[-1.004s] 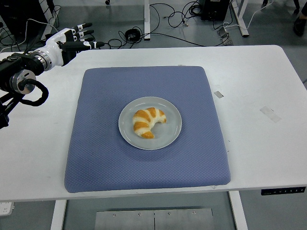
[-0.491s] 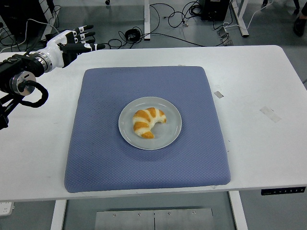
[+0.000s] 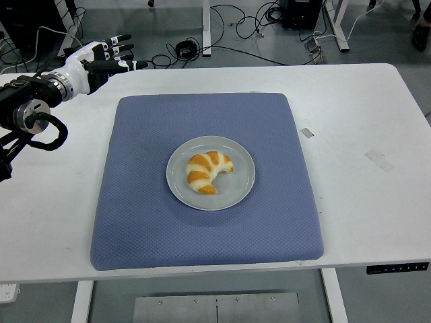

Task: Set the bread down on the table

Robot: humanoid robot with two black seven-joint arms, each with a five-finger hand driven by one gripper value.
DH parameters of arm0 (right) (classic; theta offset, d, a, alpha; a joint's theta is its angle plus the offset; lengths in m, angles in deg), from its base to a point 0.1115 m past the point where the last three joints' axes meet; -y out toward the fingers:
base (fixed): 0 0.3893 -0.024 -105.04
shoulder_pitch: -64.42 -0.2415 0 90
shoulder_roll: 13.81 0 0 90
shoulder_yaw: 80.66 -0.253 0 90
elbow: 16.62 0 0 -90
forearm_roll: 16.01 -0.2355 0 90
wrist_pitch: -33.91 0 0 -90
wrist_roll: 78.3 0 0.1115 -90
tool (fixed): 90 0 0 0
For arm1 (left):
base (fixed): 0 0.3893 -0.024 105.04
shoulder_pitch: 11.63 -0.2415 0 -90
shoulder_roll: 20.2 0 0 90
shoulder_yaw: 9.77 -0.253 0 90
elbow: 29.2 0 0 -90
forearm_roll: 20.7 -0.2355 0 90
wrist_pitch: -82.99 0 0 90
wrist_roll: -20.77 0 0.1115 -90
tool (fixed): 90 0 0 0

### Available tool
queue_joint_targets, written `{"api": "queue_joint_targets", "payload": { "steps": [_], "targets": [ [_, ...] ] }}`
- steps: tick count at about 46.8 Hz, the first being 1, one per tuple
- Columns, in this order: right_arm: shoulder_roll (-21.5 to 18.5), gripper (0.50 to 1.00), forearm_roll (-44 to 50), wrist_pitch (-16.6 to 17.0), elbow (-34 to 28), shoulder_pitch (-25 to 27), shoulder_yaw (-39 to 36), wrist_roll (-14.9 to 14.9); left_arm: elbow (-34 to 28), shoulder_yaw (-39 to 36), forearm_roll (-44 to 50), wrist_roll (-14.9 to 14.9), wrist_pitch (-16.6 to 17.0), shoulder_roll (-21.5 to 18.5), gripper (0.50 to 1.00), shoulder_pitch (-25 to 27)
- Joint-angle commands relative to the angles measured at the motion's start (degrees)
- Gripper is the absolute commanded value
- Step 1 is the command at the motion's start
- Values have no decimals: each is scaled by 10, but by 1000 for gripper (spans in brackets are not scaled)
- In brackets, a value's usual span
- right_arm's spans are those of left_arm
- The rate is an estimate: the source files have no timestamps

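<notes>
A golden croissant point(image 3: 207, 171) lies on a grey round plate point(image 3: 239, 188) in the middle of a blue mat point(image 3: 202, 114) on the white table point(image 3: 350, 108). My left hand point(image 3: 111, 56) is over the table's far left corner, well away from the plate. Its fingers are stretched out straight toward the right and hold nothing. My right arm does not show.
Two strips of tape point(image 3: 379, 160) lie on the bare table right of the mat. Cables point(image 3: 236, 27) and desk legs are on the floor beyond the far edge. Bare table runs along both sides of the mat.
My left hand has stayed over the far left corner. The croissant and plate have not moved.
</notes>
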Motion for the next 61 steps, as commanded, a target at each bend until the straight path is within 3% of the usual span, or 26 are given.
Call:
{"api": "queue_joint_targets", "payload": {
  "steps": [1,61],
  "targets": [
    [0,1000,0,0,0,0,0,0,-1,0,0,0,0,0,974,0],
    [0,1000,0,0,0,0,0,0,-15,-18,0,10,0,-4,972,13]
  ]
}}
